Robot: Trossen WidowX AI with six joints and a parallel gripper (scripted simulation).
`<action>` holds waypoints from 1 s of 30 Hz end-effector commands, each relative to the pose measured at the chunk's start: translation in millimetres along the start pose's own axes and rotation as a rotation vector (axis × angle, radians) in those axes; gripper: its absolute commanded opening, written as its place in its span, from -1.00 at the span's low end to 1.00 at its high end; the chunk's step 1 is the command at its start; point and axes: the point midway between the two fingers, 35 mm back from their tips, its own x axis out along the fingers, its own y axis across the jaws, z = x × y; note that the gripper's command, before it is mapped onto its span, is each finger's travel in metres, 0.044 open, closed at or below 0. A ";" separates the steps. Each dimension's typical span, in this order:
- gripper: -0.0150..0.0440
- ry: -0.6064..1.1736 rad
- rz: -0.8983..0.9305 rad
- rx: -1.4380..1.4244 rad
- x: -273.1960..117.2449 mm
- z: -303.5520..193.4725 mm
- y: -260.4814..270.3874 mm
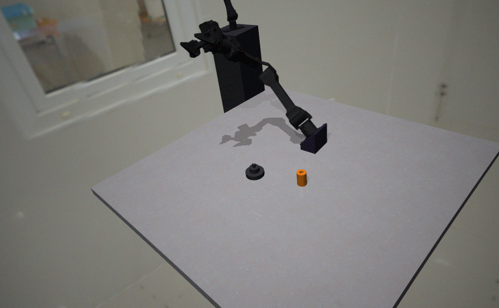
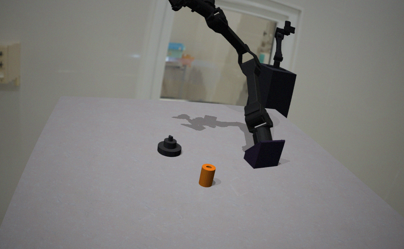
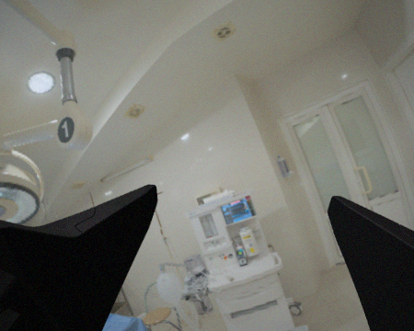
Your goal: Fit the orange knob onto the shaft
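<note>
Upright on the tabletop [image 1: 300, 237] [image 2: 166, 216], hole facing up: the orange knob [image 1: 301, 179] [image 2: 207, 177], off the shaft [image 1: 253, 165] [image 2: 170, 138] and apart from the pedestal [image 1: 254, 176] [image 2: 169, 151]. To the knob's left in the top view, the round, dark, stepped pedestal, with the short shaft pointing up from its middle. In the exterior view, the pedestal farther back and to the left of the knob.

Behind both in the top view, the dark purple wedge base [image 1: 322, 134] [image 2: 266, 154] on the tabletop, with the black arm [image 1: 281, 91] [image 2: 253, 86] rising from it and reaching up to the left. High above the tabletop and well apart from the knob, the fingers [image 1: 188, 39] [image 2: 176, 4], spread wide with nothing between them; partly cut off at the top of the exterior view. Below the raised arm, a grey shadow across the tabletop.

Past the tabletop's far edge, a tall black block [image 1: 230, 76] [image 2: 285, 89] near a framed window [image 1: 109, 82] [image 2: 160, 62]. Beyond the fingers in the wrist view, slightly blurred, a white medical cart [image 3: 248, 285] with a lit screen [image 3: 238, 209], and pale double doors [image 3: 345, 152] to the right.
</note>
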 end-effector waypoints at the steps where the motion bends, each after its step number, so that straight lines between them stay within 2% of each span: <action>1: 1.00 0.183 0.092 0.052 17.1 -58.9 46.0; 9: 1.00 0.509 0.194 0.125 19.8 -158.0 117.6; 16: 1.00 0.824 0.218 0.194 -2.7 -247.8 171.8; 23: 1.00 1.167 0.183 0.222 -51.6 -333.8 215.5; 30: 1.00 1.526 0.050 0.160 -125.3 -409.5 240.8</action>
